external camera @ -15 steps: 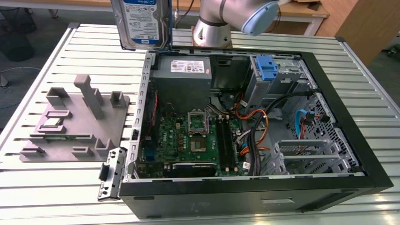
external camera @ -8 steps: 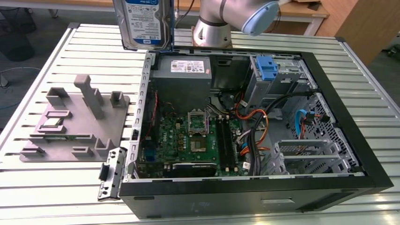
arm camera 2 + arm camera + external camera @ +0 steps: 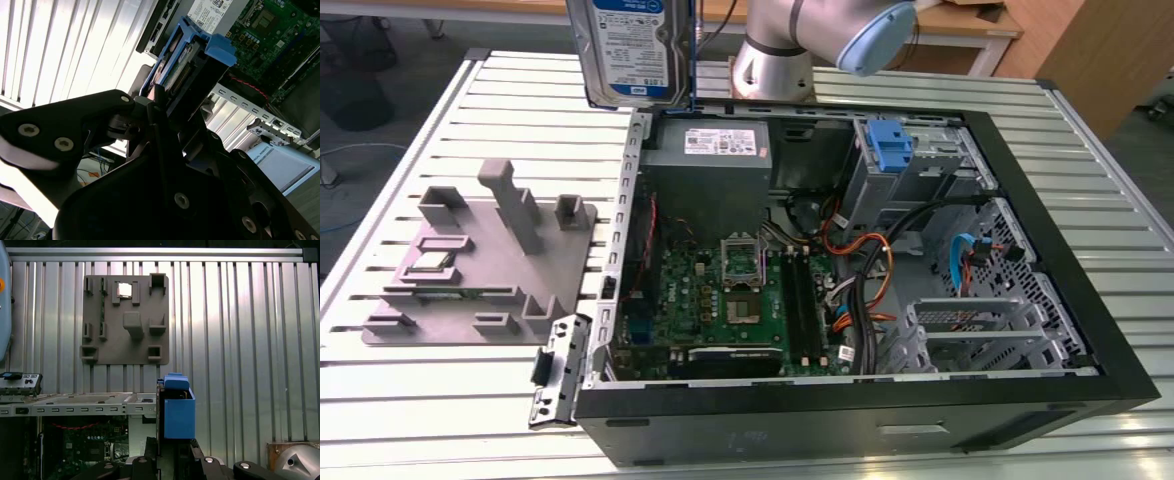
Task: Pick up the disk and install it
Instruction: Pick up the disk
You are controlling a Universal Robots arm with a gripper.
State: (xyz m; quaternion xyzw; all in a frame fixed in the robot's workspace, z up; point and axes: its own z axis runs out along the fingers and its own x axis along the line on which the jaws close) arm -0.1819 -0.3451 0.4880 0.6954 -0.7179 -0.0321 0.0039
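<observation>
Nearest in the exterior view, along the lower edge of the frame, is the matte black front panel of the open computer case (image 3: pixel 854 420). It lies on its side on a table (image 3: pixel 427 400) of ribbed, pale aluminium slats. Inside the case are a green motherboard (image 3: pixel 734 300) with dark slots and a square metal socket, a tangle of orange and black cables (image 3: pixel 881 250), and a perforated sheet-metal drive cage (image 3: pixel 987 320) towards the exterior view's right. Further back stands a grey power-supply box (image 3: pixel 707 150) with a white sticker. To the exterior view's right of the box is a lone blue plastic latch (image 3: pixel 889 148).

At the exterior view's left, just beside the case, a flat grey fixture plate (image 3: pixel 467 250) with moulded blocky pockets and posts rests on the slats.

Farthest, at the top of the frame left of centre, the disk (image 3: pixel 638 50) hangs upright in the air above the far left corner of the case. It is a flat silver-metal rectangle with a blue-and-white label. The silver and pale blue arm (image 3: pixel 781 50) rises beside it.

In the second wrist view the black gripper (image 3: pixel 172 107) is clamped on the disk (image 3: pixel 182 60), its fingers (image 3: pixel 170 150) pressed against the two faces. In the first wrist view the disk's blue plastic rail (image 3: pixel 179 415) stands out from the gripper (image 3: pixel 172 460).
</observation>
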